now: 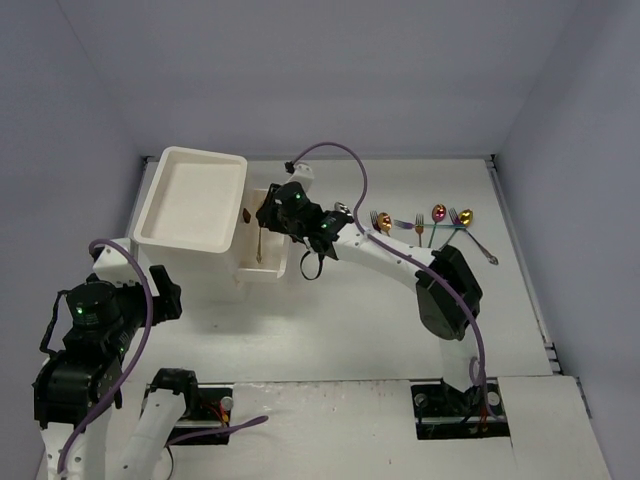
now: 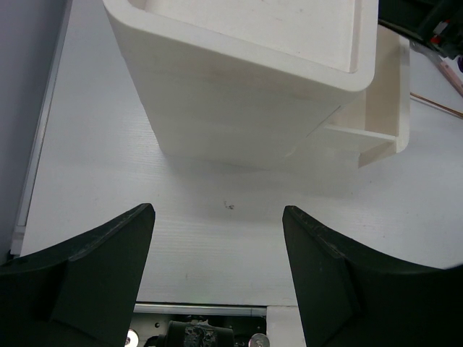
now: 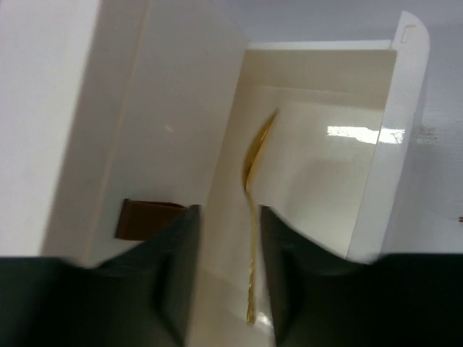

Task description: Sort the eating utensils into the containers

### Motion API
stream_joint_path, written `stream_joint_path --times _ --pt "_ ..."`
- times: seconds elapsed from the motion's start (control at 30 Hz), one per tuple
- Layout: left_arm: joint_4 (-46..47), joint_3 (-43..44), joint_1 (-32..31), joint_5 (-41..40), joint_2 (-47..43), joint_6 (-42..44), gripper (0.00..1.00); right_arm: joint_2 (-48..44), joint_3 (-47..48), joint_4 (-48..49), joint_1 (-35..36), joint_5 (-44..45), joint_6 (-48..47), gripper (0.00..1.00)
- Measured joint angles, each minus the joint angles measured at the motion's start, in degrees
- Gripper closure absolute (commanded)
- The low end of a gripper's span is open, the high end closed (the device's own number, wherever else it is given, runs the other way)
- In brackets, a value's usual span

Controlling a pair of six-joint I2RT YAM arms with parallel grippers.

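Observation:
The white drawer unit stands at the left, one shallow drawer pulled open on its right side. My right gripper hovers over that drawer. In the right wrist view its jaws are apart, and a slim gold utensil lies between them inside the drawer, untouched by either finger. The same utensil shows in the top view. My left gripper is open and empty in front of the unit.
Several utensils lie on the table at the right: a gold spoon, a fork, a rainbow spoon, another gold spoon and a silver piece. A brown handle sits on a shut drawer.

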Motion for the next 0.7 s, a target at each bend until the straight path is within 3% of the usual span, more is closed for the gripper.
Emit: stream_joint_path --times 0.13,0.37,0.57,0.7 --pt "0.0 0.0 0.0 0.0 0.0 -0.1 0.31 1.8 0.0 -0.5 -0.1 0.4 -2.6 0.44" --pt "0.0 0.0 0.0 0.0 0.3 -0.1 0.31 -6.2 -6.0 0.1 -2.4 -1.1 -17.5 0.44" --pt "0.0 0.0 0.0 0.0 0.9 -0.1 0.31 -18.8 -16.8 0.5 -13.9 -4.2 -29.7 0.44" --pt "0.0 0.0 0.0 0.0 1.0 -0.1 0.31 -18.3 -18.8 0.1 -21.5 -7.3 -36.0 0.44"
